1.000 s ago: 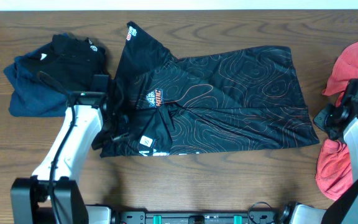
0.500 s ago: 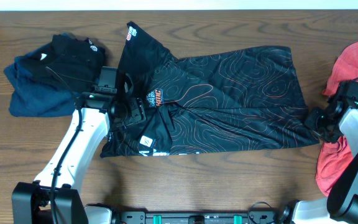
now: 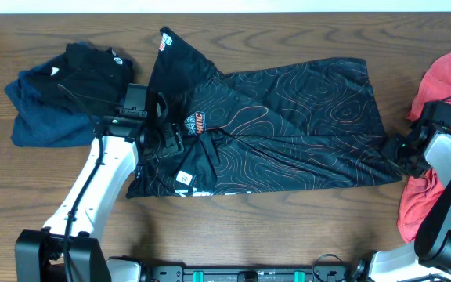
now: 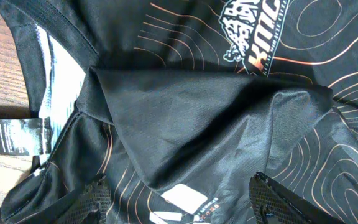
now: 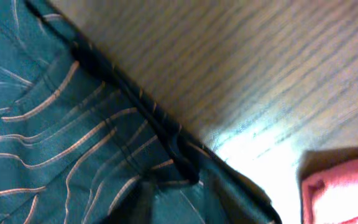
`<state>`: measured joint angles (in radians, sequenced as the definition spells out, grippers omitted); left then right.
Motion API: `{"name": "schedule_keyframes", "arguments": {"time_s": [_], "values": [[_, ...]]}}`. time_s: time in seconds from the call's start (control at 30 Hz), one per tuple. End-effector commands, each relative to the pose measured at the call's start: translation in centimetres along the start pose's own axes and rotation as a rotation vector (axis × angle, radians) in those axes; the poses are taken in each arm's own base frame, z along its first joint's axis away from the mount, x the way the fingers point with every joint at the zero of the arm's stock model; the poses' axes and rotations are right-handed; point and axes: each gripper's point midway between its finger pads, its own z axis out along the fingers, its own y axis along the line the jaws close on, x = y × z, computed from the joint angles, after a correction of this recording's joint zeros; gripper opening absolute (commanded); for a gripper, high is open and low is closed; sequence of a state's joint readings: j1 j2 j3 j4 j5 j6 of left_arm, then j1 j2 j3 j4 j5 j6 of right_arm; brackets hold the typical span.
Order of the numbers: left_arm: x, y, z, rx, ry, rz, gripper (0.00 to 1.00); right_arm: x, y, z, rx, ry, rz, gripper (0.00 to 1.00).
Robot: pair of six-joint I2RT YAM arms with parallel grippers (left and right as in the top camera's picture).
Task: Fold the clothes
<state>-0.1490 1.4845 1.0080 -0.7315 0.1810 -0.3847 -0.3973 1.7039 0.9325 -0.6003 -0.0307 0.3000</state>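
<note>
Dark wood-grain table [image 3: 288, 227]. The black jersey [image 3: 288, 125] lies flat at centre, long axis left–right, sleeve end left, hem [image 3: 376, 110] right. The left gripper [image 3: 165, 139] hovers over its left part, jaws apart; the right gripper [image 3: 392, 149] is at the hem corner, jaw state indiscernible. A coral-red garment [image 3: 445, 86] lies at the right edge.

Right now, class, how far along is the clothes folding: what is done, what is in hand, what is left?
Done, seemingly: a dark pile lies stacked at the left. In hand: the black jersey lies mostly spread; the left gripper, jaws open, hangs over its logo end, the right gripper is at its opposite corner. Left: folding the jersey, then the crumpled coral-red garment.
</note>
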Motion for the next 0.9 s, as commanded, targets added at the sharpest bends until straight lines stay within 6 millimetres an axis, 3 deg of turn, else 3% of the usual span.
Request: {"name": "schedule_keyframes", "arguments": {"time_s": [0.0,0.07,0.3,0.57,0.67,0.87], "values": [[-0.5,-0.4,-0.6,0.013,-0.021,0.021,0.73,-0.3,0.1,0.3,-0.007,-0.006,0.022,0.08],[-0.5,-0.4,-0.6,0.013,-0.021,0.021,0.73,-0.5,0.2,0.3,-0.01,-0.018,0.021,0.01],[-0.5,-0.4,-0.6,0.013,-0.021,0.021,0.73,-0.8,0.5,0.3,-0.023,-0.026,0.021,0.01],[-0.5,-0.4,-0.6,0.013,-0.021,0.021,0.73,-4.8,4.8,-0.8,-0.252,-0.174,0.022,0.01],[-0.5,-0.4,-0.6,0.013,-0.021,0.021,0.73,-5.9,5.6,-1.2,-0.299,-0.217,0.025,0.24],[-0.6,-0.5,-0.6,0.015,-0.025,0.026,0.73,-6.0,5.9,-1.3,-0.312,-0.222,-0.006,0.21]]}}
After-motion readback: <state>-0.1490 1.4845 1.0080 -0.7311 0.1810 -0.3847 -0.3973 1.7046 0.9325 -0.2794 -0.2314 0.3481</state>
